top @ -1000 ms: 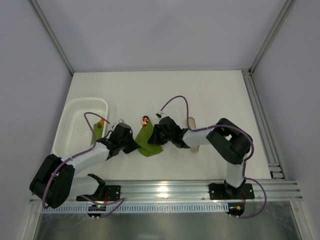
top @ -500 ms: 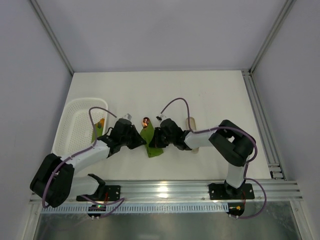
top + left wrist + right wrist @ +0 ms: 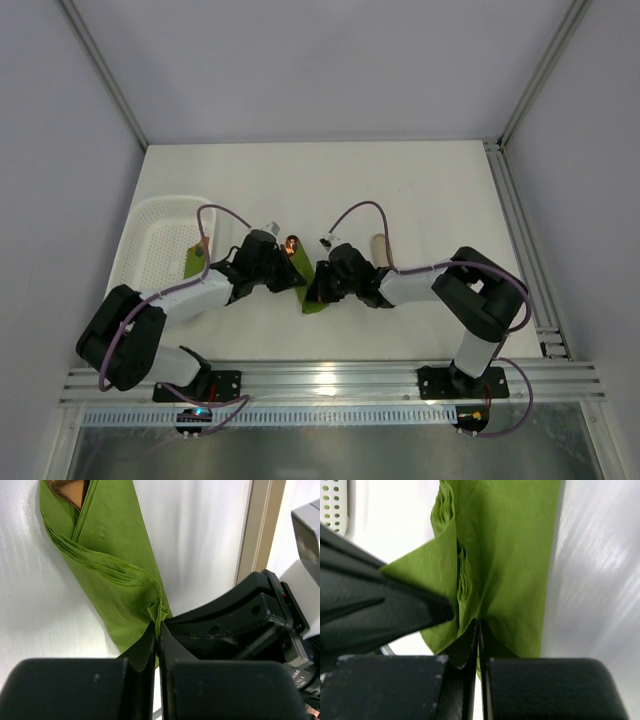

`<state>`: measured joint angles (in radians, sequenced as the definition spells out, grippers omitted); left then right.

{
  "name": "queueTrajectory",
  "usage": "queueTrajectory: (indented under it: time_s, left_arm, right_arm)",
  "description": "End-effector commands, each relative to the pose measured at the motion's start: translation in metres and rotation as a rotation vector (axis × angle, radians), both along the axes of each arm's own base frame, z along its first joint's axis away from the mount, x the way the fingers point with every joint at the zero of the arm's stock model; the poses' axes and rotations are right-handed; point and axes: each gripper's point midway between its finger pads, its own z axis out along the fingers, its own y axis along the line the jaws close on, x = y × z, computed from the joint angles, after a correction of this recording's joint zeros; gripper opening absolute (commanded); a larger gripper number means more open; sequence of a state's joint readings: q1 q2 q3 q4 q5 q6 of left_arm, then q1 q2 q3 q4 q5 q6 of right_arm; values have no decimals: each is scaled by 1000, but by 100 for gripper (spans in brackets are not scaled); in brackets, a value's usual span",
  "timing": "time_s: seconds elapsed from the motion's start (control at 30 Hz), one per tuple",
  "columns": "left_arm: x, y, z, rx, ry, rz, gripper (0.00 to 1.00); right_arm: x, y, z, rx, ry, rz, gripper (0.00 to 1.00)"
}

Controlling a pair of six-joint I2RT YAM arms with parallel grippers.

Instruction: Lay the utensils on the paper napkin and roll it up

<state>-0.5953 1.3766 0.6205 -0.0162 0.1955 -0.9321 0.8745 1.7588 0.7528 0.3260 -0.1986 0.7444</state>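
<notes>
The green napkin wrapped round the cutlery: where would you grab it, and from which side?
Probably the raised crease along the napkin, coming down from above: the rest lies flat, and only that ridge gives jaws paper to pinch.

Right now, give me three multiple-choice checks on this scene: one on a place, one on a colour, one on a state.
1. In the top view, where is the basket relative to the napkin?
A) to its left
B) to its right
C) on top of it

2. What colour is the napkin?
A) white
B) green
C) red

3. How do the left hand and right hand stand?
A) both open, clear of the napkin
B) both shut on the napkin
C) left shut, right open

Answers:
1 A: the top view shows the basket left of the napkin and apart from it.
2 B: both wrist views show olive-green paper.
3 B: in each wrist view the fingertips press together with a fold of paper pinched between them.
</notes>
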Motion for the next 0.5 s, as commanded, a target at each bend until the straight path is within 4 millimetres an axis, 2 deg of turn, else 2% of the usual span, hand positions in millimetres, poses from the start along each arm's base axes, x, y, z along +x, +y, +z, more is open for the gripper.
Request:
queueTrajectory:
  time_s: [0.0, 0.2, 0.47]
  left_arm:
    - [11, -14, 17, -46, -58, -30, 0]
    - [13, -15, 18, -44, -65, -38, 0]
    - [14, -30, 26, -59, -77, -66, 0]
  right_arm:
    - [-4, 1, 22, 54, -35, 1, 4]
    - [-18, -8, 18, 47, -25, -2, 4]
    - [-25, -9, -4, 14, 2, -2, 4]
